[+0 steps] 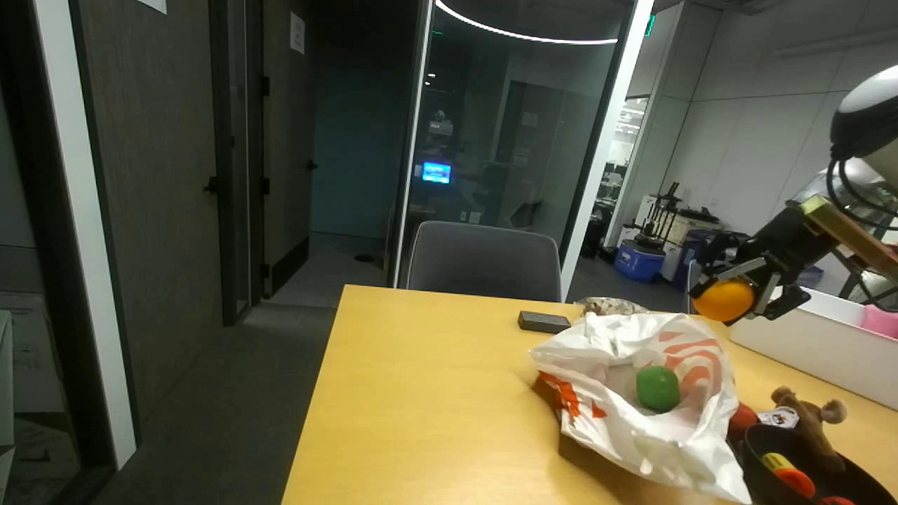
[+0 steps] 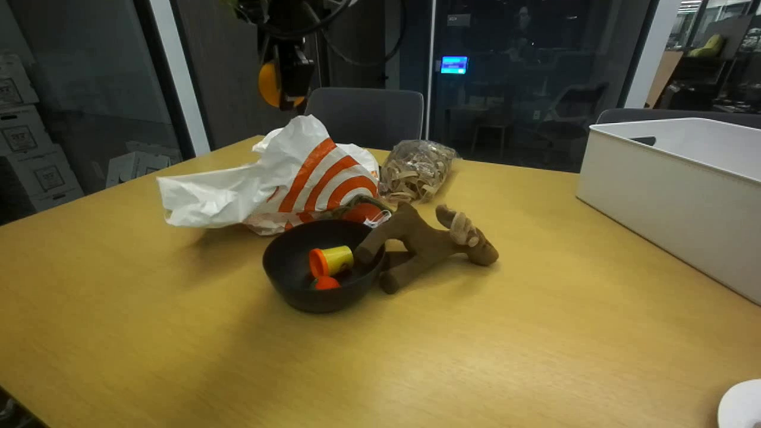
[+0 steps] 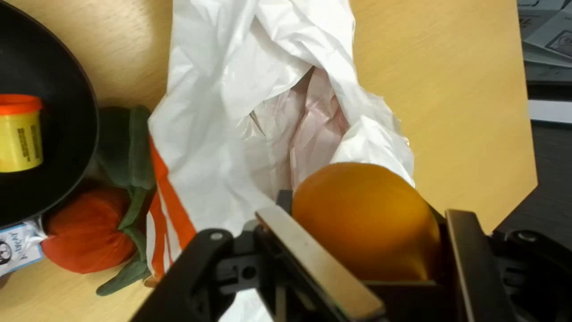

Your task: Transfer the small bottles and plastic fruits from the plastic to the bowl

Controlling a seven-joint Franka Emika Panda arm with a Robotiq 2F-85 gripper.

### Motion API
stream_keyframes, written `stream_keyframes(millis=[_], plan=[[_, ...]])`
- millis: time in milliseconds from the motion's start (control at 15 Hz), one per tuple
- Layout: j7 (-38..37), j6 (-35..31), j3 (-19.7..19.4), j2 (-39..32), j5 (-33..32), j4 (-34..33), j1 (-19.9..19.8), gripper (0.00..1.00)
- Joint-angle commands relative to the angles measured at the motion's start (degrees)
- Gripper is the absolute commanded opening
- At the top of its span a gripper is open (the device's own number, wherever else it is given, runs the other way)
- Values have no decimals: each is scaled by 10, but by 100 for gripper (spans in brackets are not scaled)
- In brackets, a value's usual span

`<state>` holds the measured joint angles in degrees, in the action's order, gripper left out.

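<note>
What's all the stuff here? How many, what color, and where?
Table: 1, yellow, foreground
Plastic bag: 1, white and orange, on table
Bowl: 1, black, by bag
Tub: 1, yellow and orange, in bowl
Small fruit: 1, reddish, in bowl
Round fruit: 1, green, inside plastic bag
Orange fruit: 1, orange, in the air
Plush toy: apparently 1, red and green, between bag and bowl
Antlered plush: 1, brown, one leg over bowl rim
Clear bag: 1, tan inside, on table
Block: 1, black, on table
Box: 1, white, on table
Pink thing: 1, pink, in box
Chairs: at least 2, grey, behind table
Screen: 1, blue, background
Cartons: several, greyish, background
Arm: 1, black and white, overhead
Gripper: 1, black, around orange fruit
</note>
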<state>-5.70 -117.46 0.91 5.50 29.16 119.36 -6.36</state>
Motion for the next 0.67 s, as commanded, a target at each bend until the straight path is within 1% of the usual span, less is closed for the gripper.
stream_keyframes(millis=[0, 200, 333, 600], plan=[[-51, -42, -15, 66, -59, 60, 7, 37], [-145, -75, -10, 70, -156, 87, -3, 37], [-214, -87, -5, 61, -219, 101, -9, 37], [-367, -71, 5, 24, -342, 112, -10, 37]])
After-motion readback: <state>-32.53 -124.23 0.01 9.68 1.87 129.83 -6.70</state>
